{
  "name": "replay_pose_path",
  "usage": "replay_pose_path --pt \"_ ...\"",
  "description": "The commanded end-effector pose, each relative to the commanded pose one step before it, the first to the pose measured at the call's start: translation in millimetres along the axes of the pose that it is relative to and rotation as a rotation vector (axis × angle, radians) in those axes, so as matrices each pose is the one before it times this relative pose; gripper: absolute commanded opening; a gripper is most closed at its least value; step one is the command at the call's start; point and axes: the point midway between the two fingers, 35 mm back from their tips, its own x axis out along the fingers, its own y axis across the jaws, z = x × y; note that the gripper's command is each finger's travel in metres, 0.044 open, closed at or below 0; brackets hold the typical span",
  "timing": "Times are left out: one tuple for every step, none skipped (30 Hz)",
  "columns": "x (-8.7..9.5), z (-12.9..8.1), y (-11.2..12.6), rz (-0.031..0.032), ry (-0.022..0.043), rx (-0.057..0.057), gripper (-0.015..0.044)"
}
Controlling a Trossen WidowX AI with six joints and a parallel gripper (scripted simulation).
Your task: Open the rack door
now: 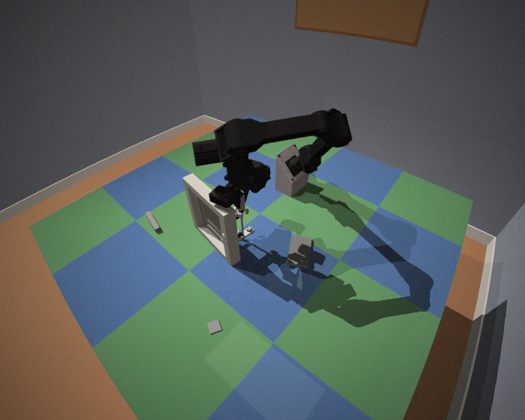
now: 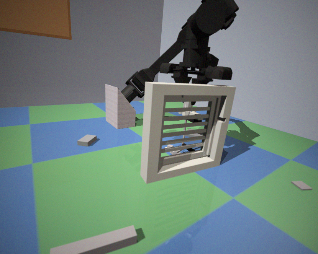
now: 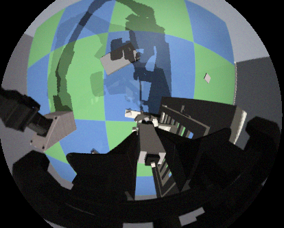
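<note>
tool [image 1: 241, 205] [image 2: 191, 101] [image 3: 145, 132] pinches the upright handle [image 1: 241, 211] [image 2: 186, 104] [image 3: 151, 142], seemingly from above, beside the slatted door [image 2: 184, 126] [image 3: 173, 120].

The site appears to be a robotics test room. Indicators: a black jointed arm [image 1: 284, 126] [image 2: 169, 55] mounted on an angled block [image 1: 284, 177] [image 2: 116, 108] [image 3: 58, 128]; a freestanding louvred door frame [image 1: 231, 240] [image 2: 152, 132] [image 3: 237, 120]; a blue-and-green checkered surface [image 1: 174, 306] [image 2: 92, 185] [image 3: 86, 79]; plain grey walls [image 1: 109, 65] [image 2: 113, 39]. From where I stand, a brown board [image 1: 358, 19] [image 2: 34, 17] is visible.
</note>
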Motion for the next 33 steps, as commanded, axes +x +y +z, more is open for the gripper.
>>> replay_pose_path --pt "0.45 -1.32 -1.42 -0.00391 0.00518 -0.0253 0.0062" --pt "0.0 0.0 0.0 0.0 0.0 0.0 0.0088" --pt "0.0 0.0 0.0 0.0 0.0 0.0 0.0115" --pt "0.0 0.0 0.0 0.0 0.0 0.0 0.0141" --pt "0.0 0.0 0.0 0.0 0.0 0.0 0.0167" --pt "0.0 0.0 0.0 0.0 0.0 0.0 0.0193" --pt "0.0 0.0 0.0 0.0 0.0 0.0 0.022" --pt "0.0 0.0 0.0 0.0 0.0 0.0 0.0246" --pt "0.0 0.0 0.0 0.0 0.0 0.0 0.0272" --pt "0.0 0.0 0.0 0.0 0.0 0.0 0.0282" --pt "0.0 0.0 0.0 0.0 0.0 0.0082 0.0282" --pt "0.0 0.0 0.0 0.0 0.0 0.0245 0.0282" --pt "0.0 0.0 0.0 0.0 0.0 0.0409 0.0282" --pt "0.0 0.0 0.0 0.0 0.0 0.0495 0.0282" --pt "0.0 0.0 0.0 0.0 0.0 0.0495 0.0282" --pt "0.0 0.0 0.0 0.0 0.0 0.0495 0.0282" --pt "0.0 0.0 0.0 0.0 0.0 0.0495 0.0282" --pt "0.0 0.0 0.0 0.0 0.0 0.0495 0.0282" --pt "0.0 0.0 0.0 0.0 0.0 0.0495 0.0282" --pt "0.0 0.0 0.0 0.0 0.0 0.0495 0.0282" --pt "0.0 0.0 0.0 0.0 0.0 0.0495 0.0282" --pt "0.0 0.0 0.0 -0.00001 0.0 0.0495 0.0282" --pt "0.0 0.0 0.0 -0.00001 0.0 0.0495 0.0282" --pt "0.0 0.0 0.0 -0.00001 0.0 0.0495 0.0282" --pt "0.0 0.0 0.0 -0.00001 0.0 0.0495 0.0282" --pt "0.0 0.0 0.0 -0.00001 0.0 0.0495 0.0282" --pt "0.0 0.0 0.0 -0.00001 0.0 0.0495 0.0282" --pt "0.0 0.0 0.0 -0.00001 0.0 0.0495 0.0282" --pt "0.0 0.0 0.0 -0.00001 0.0 0.0495 0.0282" --pt "0.0 0.0 0.0 -0.00001 0.0 0.0495 0.0282" --pt "0.0 0.0 0.0 -0.00003 -0.00001 0.0495 0.0282" --pt "0.0 0.0 0.0 -0.00003 -0.00001 0.0495 0.0282" --pt "0.0 0.0 0.0 -0.00003 -0.00001 0.0495 0.0282"
